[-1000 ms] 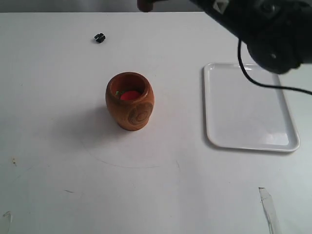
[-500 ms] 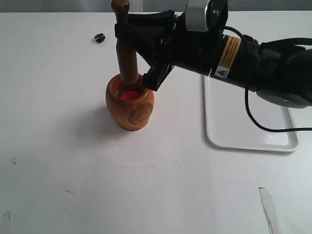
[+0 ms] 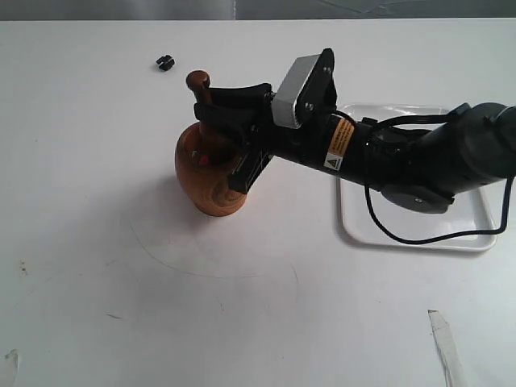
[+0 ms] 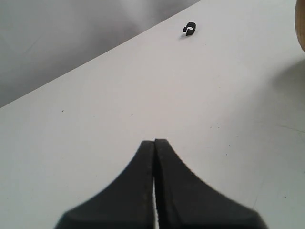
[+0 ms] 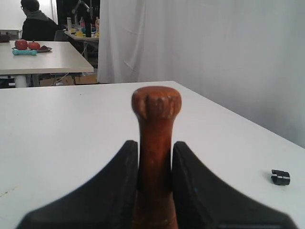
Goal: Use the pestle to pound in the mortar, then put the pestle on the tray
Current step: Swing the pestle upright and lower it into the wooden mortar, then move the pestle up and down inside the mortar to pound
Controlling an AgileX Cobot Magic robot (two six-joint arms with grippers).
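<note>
Exterior view: the mortar (image 3: 211, 173) stood upright on the white surface (image 3: 322, 322), left of the tray (image 3: 403, 226) and well apart from it. The pestle (image 3: 203, 105) stood nearly upright with its thick end down inside the mortar; only the handle and knob showed above the rim. The right pincer (image 3: 218, 141) reached in from the tray side and was clenched on the pestle handle just under the knob. The right arm lay low across the far part of the tray and hid that part of it. What could be seen of the tray held nothing. The pincer's lower finger and the pestle covered most of the mortar's mouth; a bit of red showed inside.

Right wrist view: showed what the exterior view could not, both fingers pressed flat against the handle on either side, the knob clear above them. The mortar was out of frame here. Behind were a white curtain (image 5: 190, 47), a second table (image 5: 43, 59) with red fruit (image 5: 26, 44), and a seated person (image 5: 33, 21).

Left wrist view: the left pincer (image 4: 154, 143), out of the exterior view, was closed tip to tip, empty, above bare surface.

A small black knob (image 3: 164, 62) lay on the surface beyond the mortar, apart from it, visible in all three views. A strip of tape (image 3: 445, 343) lay near the front right corner.
</note>
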